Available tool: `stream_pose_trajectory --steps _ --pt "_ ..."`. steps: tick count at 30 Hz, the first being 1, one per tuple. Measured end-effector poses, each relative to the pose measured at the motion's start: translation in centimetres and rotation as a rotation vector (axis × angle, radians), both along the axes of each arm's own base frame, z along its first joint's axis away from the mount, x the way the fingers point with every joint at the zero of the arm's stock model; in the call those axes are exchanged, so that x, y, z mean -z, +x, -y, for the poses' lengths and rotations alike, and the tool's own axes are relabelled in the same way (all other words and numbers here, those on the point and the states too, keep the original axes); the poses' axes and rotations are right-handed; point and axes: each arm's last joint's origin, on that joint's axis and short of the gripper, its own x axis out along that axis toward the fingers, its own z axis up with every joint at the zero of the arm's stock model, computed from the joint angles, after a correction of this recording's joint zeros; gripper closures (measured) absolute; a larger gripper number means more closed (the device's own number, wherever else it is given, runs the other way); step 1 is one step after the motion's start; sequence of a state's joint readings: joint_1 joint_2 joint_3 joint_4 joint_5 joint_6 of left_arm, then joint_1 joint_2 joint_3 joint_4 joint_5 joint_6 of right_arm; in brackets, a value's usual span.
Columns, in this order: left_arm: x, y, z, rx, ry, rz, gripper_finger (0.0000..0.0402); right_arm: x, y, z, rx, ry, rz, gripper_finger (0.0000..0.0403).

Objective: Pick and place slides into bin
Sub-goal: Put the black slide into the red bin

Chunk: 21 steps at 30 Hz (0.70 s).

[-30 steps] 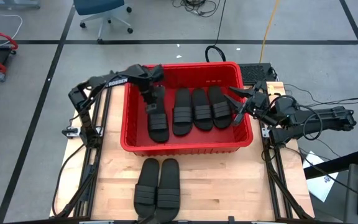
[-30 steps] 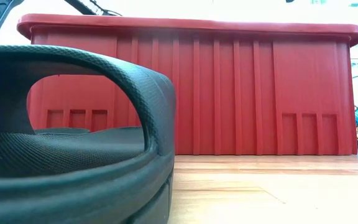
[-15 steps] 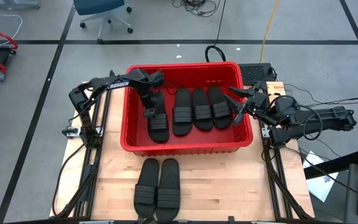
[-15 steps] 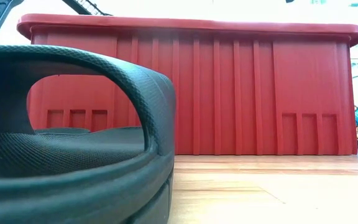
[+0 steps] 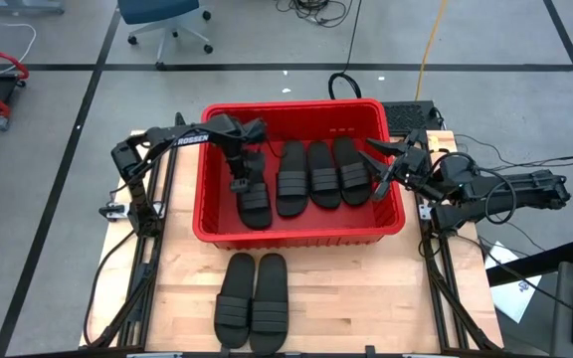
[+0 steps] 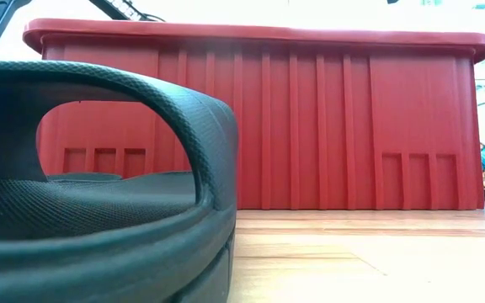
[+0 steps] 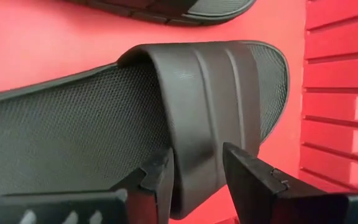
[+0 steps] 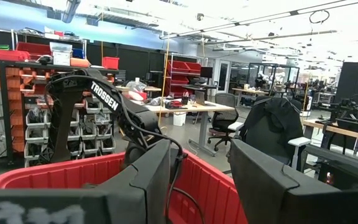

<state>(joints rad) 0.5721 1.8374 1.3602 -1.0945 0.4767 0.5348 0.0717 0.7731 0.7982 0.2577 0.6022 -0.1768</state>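
Observation:
The red bin (image 5: 296, 237) stands at the table's far middle and holds several black slides. The leftmost slide (image 5: 255, 204) lies on the bin floor with my left gripper (image 5: 239, 182) part open at it, inside the bin near its left wall. Three more slides (image 5: 311, 174) lie side by side to its right. Two slides (image 5: 253, 300) lie on the table in front of the bin; one fills the low view's foreground (image 6: 99, 210). My right gripper (image 5: 379, 169) hangs open and empty over the bin's right rim. My left gripper has its two fingers part open at the slide's ribbed strap (image 7: 194, 155), near the side where the strap meets the sole. The fingers come from above, slanting down from the far side. The slide's sole lies on the bin's red floor (image 7: 55, 43).
The bin's ribbed left wall (image 7: 340, 93) stands close beside my left gripper. Bare wooden table shows right of the two front slides (image 5: 366, 288). A black box and cables (image 5: 411, 114) lie behind the bin's right corner. The right wrist view shows the left arm (image 8: 98, 93) beyond the bin's rim.
My left gripper has gone down into the bin and a little toward the table's near edge, still part open at the leftmost slide.

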Motion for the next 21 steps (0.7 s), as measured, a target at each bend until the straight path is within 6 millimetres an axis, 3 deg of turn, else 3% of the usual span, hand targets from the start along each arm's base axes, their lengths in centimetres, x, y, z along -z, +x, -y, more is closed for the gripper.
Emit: stream_pose_trajectory --steps 5,12,21 --pt "0.0 0.17 0.3 0.014 0.001 0.002 0.0291 0.0 0.0 0.0 0.0 0.0 0.0 0.0248" --pt "-0.03 0.33 0.48 0.017 0.001 0.004 0.039 0.0 0.0 0.0 0.0 0.0 0.0 0.0248" --pt "-0.05 0.36 0.5 0.013 0.001 0.002 0.0397 0.0 0.0 0.0 0.0 0.0 0.0 0.0248"
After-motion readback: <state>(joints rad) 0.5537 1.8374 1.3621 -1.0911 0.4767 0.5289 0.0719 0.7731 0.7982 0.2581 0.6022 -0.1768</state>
